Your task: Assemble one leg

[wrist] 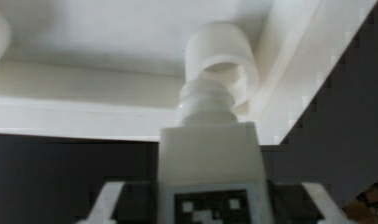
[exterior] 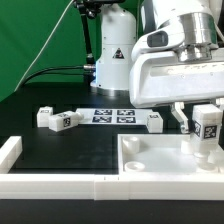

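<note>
My gripper (exterior: 207,122) is shut on a leg (exterior: 208,124), a small white block with a black-and-white tag. It holds the leg upright over the near right corner of the large white square panel (exterior: 160,160). In the wrist view the leg (wrist: 212,165) sits between my fingers (wrist: 111,200), and its threaded white screw end (wrist: 207,100) points at the panel's raised corner socket (wrist: 225,55). Whether the screw touches the socket I cannot tell. Three more legs lie on the black table: two (exterior: 45,118) (exterior: 64,121) at the exterior view's left and one (exterior: 155,120) near the panel.
The marker board (exterior: 112,115) lies on the table behind the panel. A white rail (exterior: 10,152) runs along the exterior view's left and front edge. The robot's white base (exterior: 112,55) stands at the back with cables beside it.
</note>
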`<action>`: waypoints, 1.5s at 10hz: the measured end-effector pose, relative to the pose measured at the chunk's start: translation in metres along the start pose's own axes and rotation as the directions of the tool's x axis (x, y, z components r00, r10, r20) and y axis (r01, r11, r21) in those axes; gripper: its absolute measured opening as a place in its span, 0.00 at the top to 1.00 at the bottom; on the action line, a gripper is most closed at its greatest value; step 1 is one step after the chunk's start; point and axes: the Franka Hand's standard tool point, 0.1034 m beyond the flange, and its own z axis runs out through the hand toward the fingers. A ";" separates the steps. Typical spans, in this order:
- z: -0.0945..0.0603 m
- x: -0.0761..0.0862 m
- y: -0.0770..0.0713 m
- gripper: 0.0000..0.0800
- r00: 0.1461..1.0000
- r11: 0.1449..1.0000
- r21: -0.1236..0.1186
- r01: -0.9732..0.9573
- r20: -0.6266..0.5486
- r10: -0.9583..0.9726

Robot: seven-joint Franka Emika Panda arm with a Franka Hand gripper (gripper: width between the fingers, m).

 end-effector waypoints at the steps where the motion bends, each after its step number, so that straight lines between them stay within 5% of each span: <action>1: 0.003 -0.003 -0.003 0.64 1.000 1.000 0.003 0.004 0.005 -0.004; 12: 0.015 -0.011 -0.007 0.63 1.000 1.000 0.000 0.008 -0.018 -0.008; 14: 0.015 -0.011 -0.007 0.24 1.000 1.000 0.000 0.008 -0.018 -0.008; 15: 0.015 -0.011 -0.007 0.24 1.000 1.000 0.000 0.008 -0.018 -0.008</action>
